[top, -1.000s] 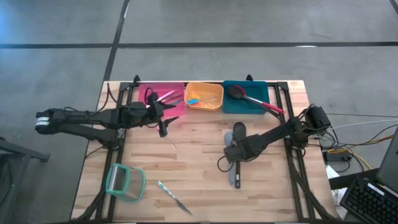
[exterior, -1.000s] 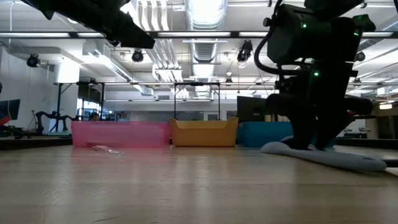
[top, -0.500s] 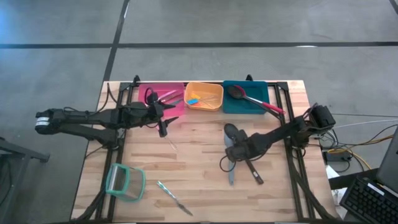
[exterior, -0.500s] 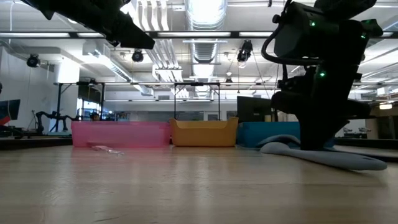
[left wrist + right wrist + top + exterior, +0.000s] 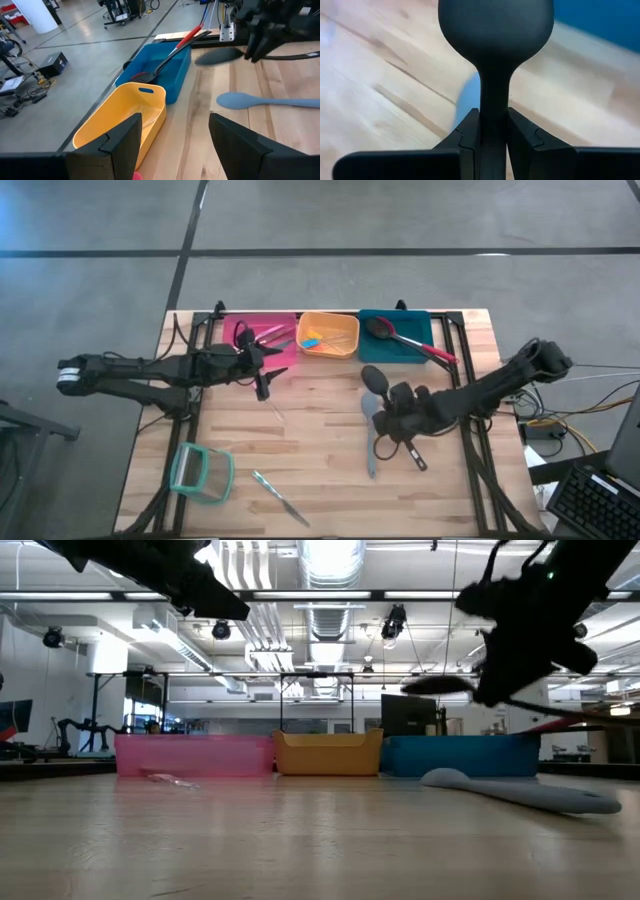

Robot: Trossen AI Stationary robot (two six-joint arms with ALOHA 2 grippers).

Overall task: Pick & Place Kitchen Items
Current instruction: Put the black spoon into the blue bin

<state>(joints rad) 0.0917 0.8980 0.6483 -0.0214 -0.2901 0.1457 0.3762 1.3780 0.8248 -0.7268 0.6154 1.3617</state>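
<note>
I have the right end effector clamped on a black spoon, lifted clear of the desk. From the right wrist camera its two fingers pinch the slim dark neck just behind the bowl, which is a matte, rounded oval, and the black handle pokes out behind the arm toward the desk's near edge in the overhead view. In the low view the spoon hangs level in the air, above a grey spoon that lies flat on the wood. That grey spoon is pale, with a broad bowl and a long, smooth handle; it sits directly under my right end effector, in front of the teal bin.

The teal bin holds a dark spoon with a red handle that sticks out over its right rim. The orange bin contains small blue and yellow pieces, and the pink bin has a few slim utensils.

My left end effector waits over the front of the pink bin, its fingers spread wide with nothing between them. A slim metal knife lies near the desk's front edge, beside a clear container with a teal rim.
</note>
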